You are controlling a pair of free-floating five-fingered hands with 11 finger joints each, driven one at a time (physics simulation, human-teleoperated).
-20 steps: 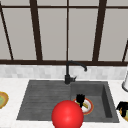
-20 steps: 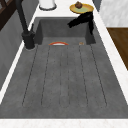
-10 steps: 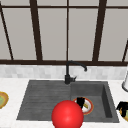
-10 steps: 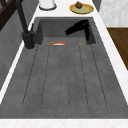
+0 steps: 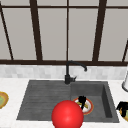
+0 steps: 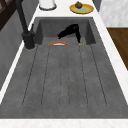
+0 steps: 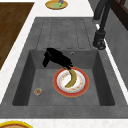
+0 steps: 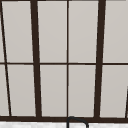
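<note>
- Left hand point(image 7: 56, 58) reaches down into the sink basin point(image 7: 82, 60) — fingertips at the banana point(image 7: 71, 78) on the red-rimmed plate point(image 7: 83, 88).
- Right hand point(image 5: 122, 107) hovers over the tabletop at right; whether it is open or closed cannot be told.

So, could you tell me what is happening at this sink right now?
The left hand is down in the sink basin, its fingers reaching the end of a banana that lies on a red-rimmed plate. The right hand hangs over a yellow plate on the counter. A red ball sits up front.
</note>
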